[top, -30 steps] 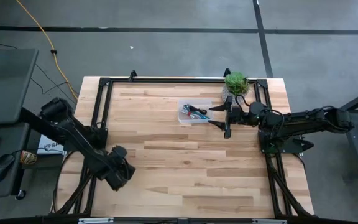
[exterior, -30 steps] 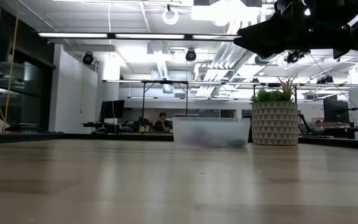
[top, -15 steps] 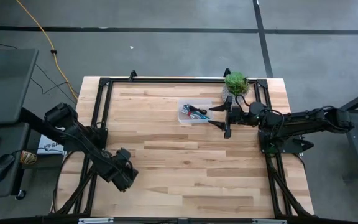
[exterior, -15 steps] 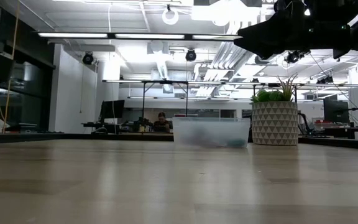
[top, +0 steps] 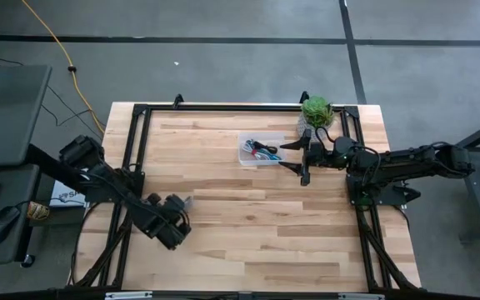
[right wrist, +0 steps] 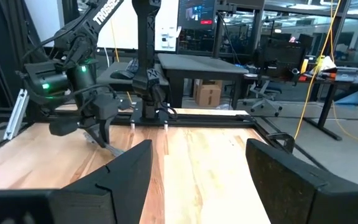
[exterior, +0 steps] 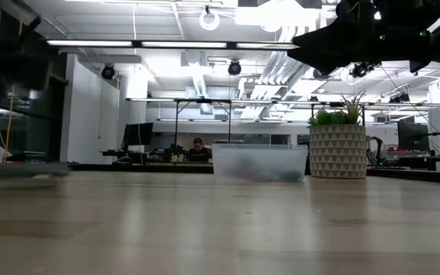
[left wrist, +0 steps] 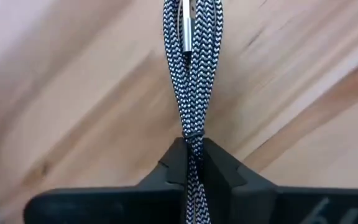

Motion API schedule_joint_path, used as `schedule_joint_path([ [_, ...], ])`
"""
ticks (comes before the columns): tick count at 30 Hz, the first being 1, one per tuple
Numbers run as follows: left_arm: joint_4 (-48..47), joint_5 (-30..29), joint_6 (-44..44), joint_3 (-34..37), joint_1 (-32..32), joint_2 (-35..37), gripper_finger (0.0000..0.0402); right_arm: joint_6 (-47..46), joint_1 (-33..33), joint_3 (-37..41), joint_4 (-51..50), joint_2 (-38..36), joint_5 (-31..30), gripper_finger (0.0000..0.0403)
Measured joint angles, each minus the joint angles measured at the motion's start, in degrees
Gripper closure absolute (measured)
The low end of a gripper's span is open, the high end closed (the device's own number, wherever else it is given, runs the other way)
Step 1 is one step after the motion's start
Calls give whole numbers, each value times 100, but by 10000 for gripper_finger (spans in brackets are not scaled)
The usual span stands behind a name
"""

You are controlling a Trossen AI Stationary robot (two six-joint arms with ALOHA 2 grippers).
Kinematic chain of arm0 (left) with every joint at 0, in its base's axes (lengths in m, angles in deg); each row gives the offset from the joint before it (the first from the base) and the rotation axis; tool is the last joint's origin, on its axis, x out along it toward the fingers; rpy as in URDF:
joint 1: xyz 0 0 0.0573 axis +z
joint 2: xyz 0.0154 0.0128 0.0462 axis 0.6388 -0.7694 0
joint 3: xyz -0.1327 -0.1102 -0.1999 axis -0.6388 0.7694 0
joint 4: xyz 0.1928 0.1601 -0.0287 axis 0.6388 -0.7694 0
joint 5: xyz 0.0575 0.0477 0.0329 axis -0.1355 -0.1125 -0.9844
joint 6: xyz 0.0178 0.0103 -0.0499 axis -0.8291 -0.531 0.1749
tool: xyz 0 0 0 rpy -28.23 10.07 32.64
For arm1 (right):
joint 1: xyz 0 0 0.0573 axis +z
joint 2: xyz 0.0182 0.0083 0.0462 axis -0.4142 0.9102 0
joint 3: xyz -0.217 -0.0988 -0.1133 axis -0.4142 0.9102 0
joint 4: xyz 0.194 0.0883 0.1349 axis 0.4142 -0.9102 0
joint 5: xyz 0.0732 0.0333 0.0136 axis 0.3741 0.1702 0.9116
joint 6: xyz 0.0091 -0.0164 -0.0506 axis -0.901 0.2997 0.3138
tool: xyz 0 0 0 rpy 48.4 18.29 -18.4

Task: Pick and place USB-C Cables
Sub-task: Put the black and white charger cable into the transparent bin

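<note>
My left gripper (top: 179,211) is low over the table's near left part, shut on a blue-grey braided USB-C cable bundle (left wrist: 188,74), which also shows in the high view (top: 187,202). A clear plastic bin (top: 245,155) at the table's far middle holds other small cables, one with red bits (top: 261,148). My right gripper (top: 301,158) hangs open and empty just right of the bin, above the table; its two fingers show wide apart in the right wrist view (right wrist: 197,180). My left gripper pinches the folded bundle's strands (left wrist: 191,146) together between its two fingers, near one end of the bundle. The fingers slant down toward the table's far right and lie along the cable. The bundle, with a metal plug (left wrist: 183,25), sticks out past the fingertips; whether it touches the wood, I cannot tell.
A potted green plant (top: 316,111) stands at the far right, right of the bin. A black frame (top: 223,107) runs along the table's far, left and right sides. Bare wood (top: 248,225) lies between the two arms. A yellow cord (top: 52,37) lies on the floor beyond.
My left gripper has moved a little toward the table's right and closed on the cable. The cable's free end now shows past the gripper in the high view.
</note>
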Motion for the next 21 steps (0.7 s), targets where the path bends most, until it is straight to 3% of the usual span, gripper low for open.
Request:
schedule_joint_path([
  [7, 51, -1291, -1777, -664, 371, 787, 398, -21, 0, 0, 0, 0, 4, 152],
  [11, 692, -2434, -3710, -849, 807, 1350, 400, 17, 0, 0, 0, 0, 5, 152],
  [14, 1973, -2860, -5563, -661, 1387, 1759, 400, 20, 0, 0, -27, 0, 23, 152],
  [16, 3220, -2588, -6812, -356, 1964, 1954, 401, 78, 0, 0, -39, 0, 80, 152],
  [18, 4636, -1634, -7863, 72, 2621, 2116, 401, 156, 0, 0, -39, 0, 93, 152],
  [21, 6699, -100, -8550, 781, 3553, 2202, 401, 158, 0, 0, -39, 0, 93, 152],
])
